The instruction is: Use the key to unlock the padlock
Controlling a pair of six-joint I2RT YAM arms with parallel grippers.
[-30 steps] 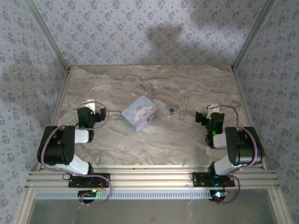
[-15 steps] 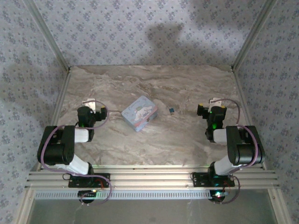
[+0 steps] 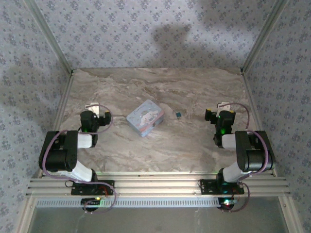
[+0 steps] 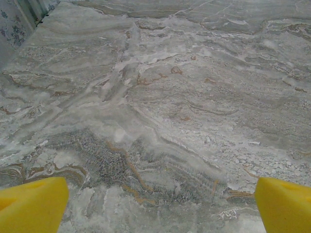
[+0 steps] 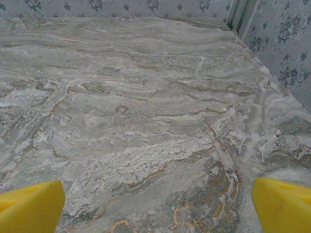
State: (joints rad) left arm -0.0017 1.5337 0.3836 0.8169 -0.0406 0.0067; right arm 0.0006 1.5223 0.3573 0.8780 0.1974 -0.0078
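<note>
Yellow fingertips (image 4: 29, 206) of the left gripper (image 4: 158, 208) stand wide apart over bare marble, holding nothing. The right gripper (image 5: 158, 208) is spread just as wide and is equally empty. From above, the left one sits at about 9 o'clock on the table (image 3: 194, 145), the right at 3 o'clock. Between them lies a pale blue tin (image 3: 144, 118). The tiny dark padlock (image 3: 179, 115) rests at the tin's 3 o'clock, near it but not touching, well apart from both grippers.

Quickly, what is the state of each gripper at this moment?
Left gripper: open, holding nothing.
Right gripper: open, holding nothing.
</note>
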